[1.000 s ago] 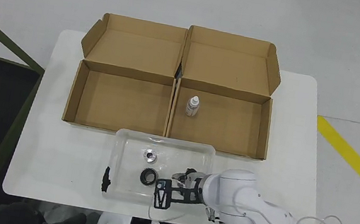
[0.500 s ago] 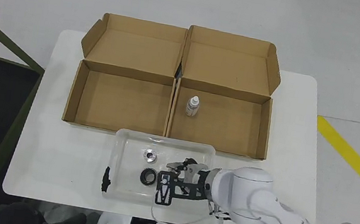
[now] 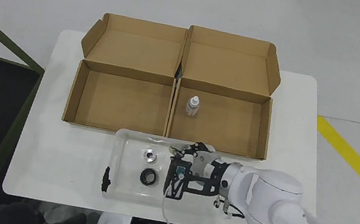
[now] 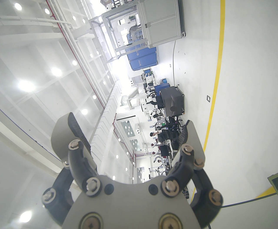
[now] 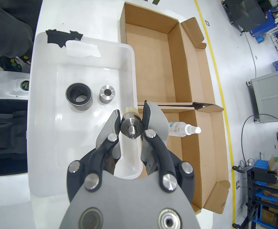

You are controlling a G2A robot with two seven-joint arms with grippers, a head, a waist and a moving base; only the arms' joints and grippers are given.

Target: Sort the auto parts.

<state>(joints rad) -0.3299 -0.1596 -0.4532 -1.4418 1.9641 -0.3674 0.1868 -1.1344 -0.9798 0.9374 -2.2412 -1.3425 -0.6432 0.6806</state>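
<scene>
Right wrist view: my right pincer is clamped on a small threaded metal part with a pale cap, over the white tray. Left of the pincer, in the tray, sit a black ring and a silver bushing, both apart from it. Beyond it, a spray bottle sits in a cardboard box. My left pincer stands wide open, aimed out across the room.
</scene>
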